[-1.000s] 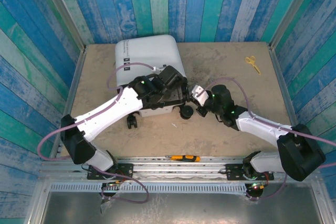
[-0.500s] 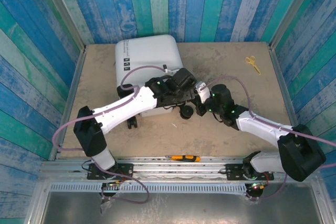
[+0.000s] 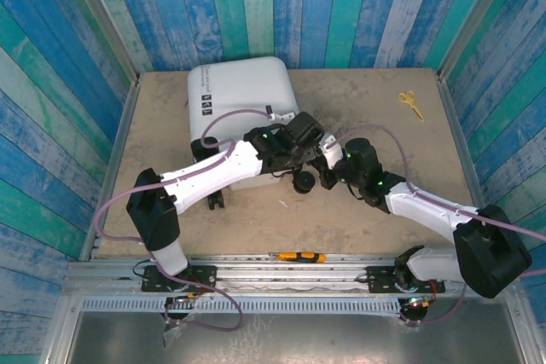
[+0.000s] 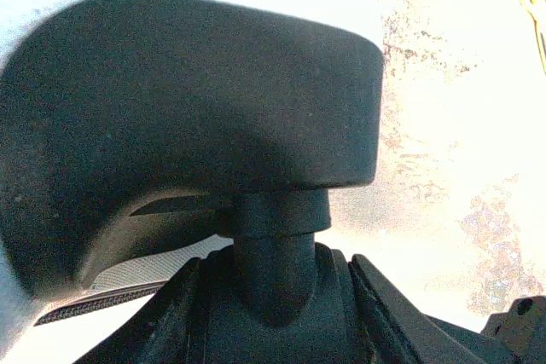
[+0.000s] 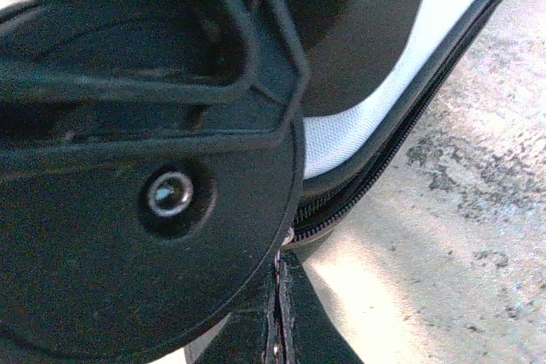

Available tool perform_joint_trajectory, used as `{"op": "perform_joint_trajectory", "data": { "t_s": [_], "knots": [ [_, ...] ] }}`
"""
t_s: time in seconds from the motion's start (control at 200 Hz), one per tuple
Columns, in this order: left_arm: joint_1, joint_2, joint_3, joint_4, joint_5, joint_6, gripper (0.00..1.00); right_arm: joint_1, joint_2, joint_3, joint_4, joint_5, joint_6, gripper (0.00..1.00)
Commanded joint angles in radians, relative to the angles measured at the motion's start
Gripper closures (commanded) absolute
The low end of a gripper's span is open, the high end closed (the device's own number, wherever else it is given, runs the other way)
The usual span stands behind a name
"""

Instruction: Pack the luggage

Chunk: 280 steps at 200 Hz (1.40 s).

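The white luggage (image 3: 239,91) lies flat at the back left of the table, its black wheels toward me. My left gripper (image 3: 311,147) is at its near right corner. In the left wrist view a black wheel housing (image 4: 196,100) looms overhead, and my left gripper (image 4: 275,296) is shut on its round stem (image 4: 273,245). My right gripper (image 3: 325,170) sits just right of a wheel (image 3: 303,182). In the right wrist view that wheel (image 5: 145,210) is large at left, and the right gripper (image 5: 280,296) is shut on a small metal zipper pull (image 5: 289,234) at the black zipper (image 5: 401,125).
Yellow scissors (image 3: 411,103) lie at the back right of the table. An orange-handled cutter (image 3: 299,257) rests on the rail at the near edge. Another luggage wheel (image 3: 215,200) sticks out at the near left. Striped walls close in the table.
My left arm has slid right along the luggage's near corner and its jaws have narrowed onto the wheel stem. The right arm has barely moved.
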Motion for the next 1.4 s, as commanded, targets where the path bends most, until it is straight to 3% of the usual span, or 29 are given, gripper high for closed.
{"op": "perform_joint_trajectory", "data": {
  "t_s": [0.0, 0.085, 0.305, 0.481, 0.971, 1.397],
  "knots": [
    [0.008, 0.047, -0.027, 0.057, -0.031, 0.054, 0.61, -0.013, -0.044, 0.002, 0.023, 0.001, -0.145, 1.00],
    [0.008, 0.058, -0.022, 0.058, -0.022, 0.084, 0.68, -0.014, -0.057, -0.012, 0.038, -0.002, -0.211, 1.00],
    [0.008, 0.028, -0.042, 0.006, -0.022, 0.123, 1.00, -0.014, -0.092, -0.085, 0.133, -0.050, -0.307, 1.00],
    [0.008, -0.113, -0.156, -0.013, -0.043, 0.111, 1.00, -0.011, -0.074, -0.075, 0.119, -0.112, -0.329, 1.00],
    [0.008, -0.504, -0.380, -0.125, -0.097, 0.141, 1.00, 0.007, -0.088, -0.044, 0.077, -0.108, -0.403, 1.00],
    [0.008, -0.738, -0.436, -0.210, -0.075, 0.353, 1.00, 0.004, 0.029, 0.104, 0.044, -0.086, -0.470, 1.00]
  ]
}}
